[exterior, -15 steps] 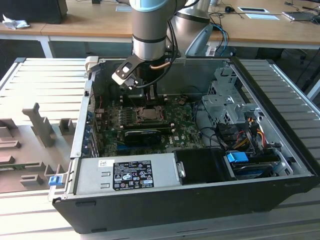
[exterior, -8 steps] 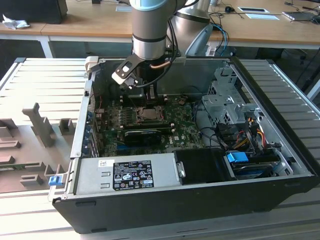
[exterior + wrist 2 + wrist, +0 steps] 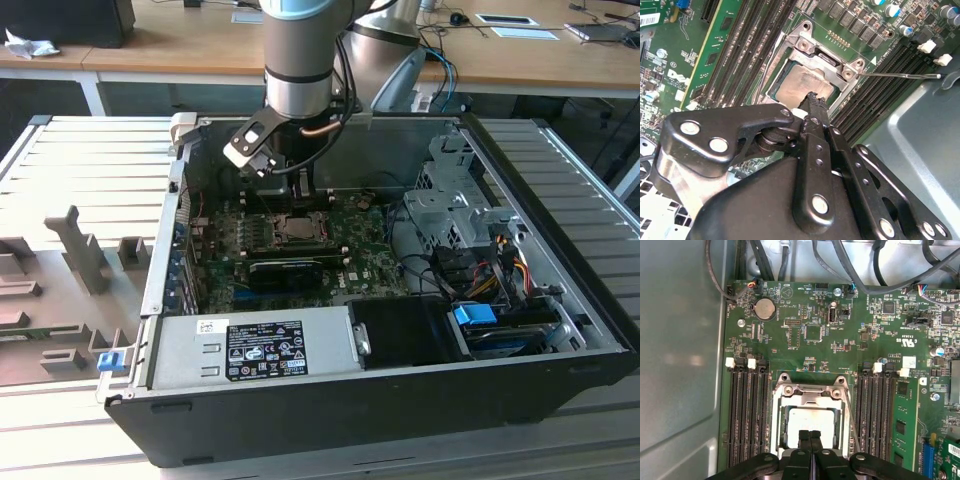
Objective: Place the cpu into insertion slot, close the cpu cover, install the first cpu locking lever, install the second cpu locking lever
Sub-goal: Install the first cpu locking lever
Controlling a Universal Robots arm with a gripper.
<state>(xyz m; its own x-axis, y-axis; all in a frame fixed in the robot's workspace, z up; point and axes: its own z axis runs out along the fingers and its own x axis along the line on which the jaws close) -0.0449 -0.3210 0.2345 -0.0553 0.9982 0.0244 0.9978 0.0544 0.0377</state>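
Observation:
The cpu (image 3: 810,421) lies flat in the insertion slot (image 3: 297,228), its silvery-grey top showing (image 3: 807,82); the slot's pin grid is hidden beneath it. The cpu cover (image 3: 812,390) lies down around the chip as a silver frame (image 3: 805,45). A thin steel locking lever (image 3: 900,75) sticks out from the socket corner over the memory slots, and it runs beside the cover (image 3: 855,425). My gripper (image 3: 810,436) is shut with nothing between its fingers. Its tip (image 3: 815,100) is over the cpu's edge, and I cannot tell whether it touches. In the exterior view the gripper (image 3: 285,185) hangs just behind the socket.
Black memory slots (image 3: 747,415) flank the socket on both sides. A long black expansion card (image 3: 285,270) stands in front of it, then the power supply (image 3: 250,345). The drive cage (image 3: 450,200) and cables (image 3: 490,270) are on the exterior view's right. The grey case wall (image 3: 680,340) is close.

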